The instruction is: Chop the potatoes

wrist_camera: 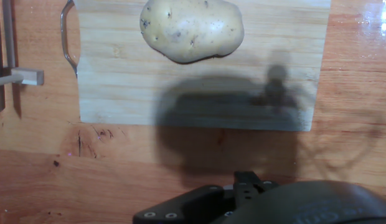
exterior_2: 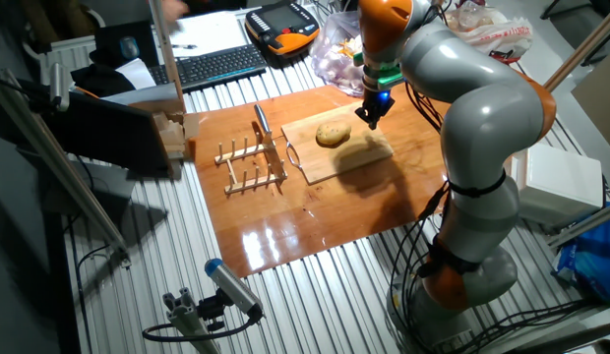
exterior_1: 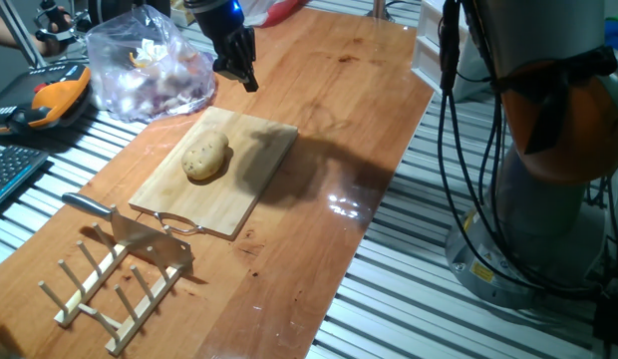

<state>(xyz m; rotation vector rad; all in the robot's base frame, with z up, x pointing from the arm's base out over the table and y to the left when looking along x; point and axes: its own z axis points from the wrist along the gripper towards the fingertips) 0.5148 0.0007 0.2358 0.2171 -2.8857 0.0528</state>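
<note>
Nearest me a wooden rack (exterior_1: 110, 284) holds a cleaver (exterior_1: 130, 227). Beyond, the potato (exterior_1: 205, 157) lies whole on the cutting board (exterior_1: 251, 170). Farther back the gripper (exterior_1: 239, 68) hangs above the table; its fingers are closed.

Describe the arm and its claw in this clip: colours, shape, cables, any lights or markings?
The arm is built of rounded silver-grey segments with orange bands at the joints. Black cables hang along its lower part. Near the wrist sits a green ring, with a small blue light just below. The claw is black, narrow and dark-fingered.
</note>
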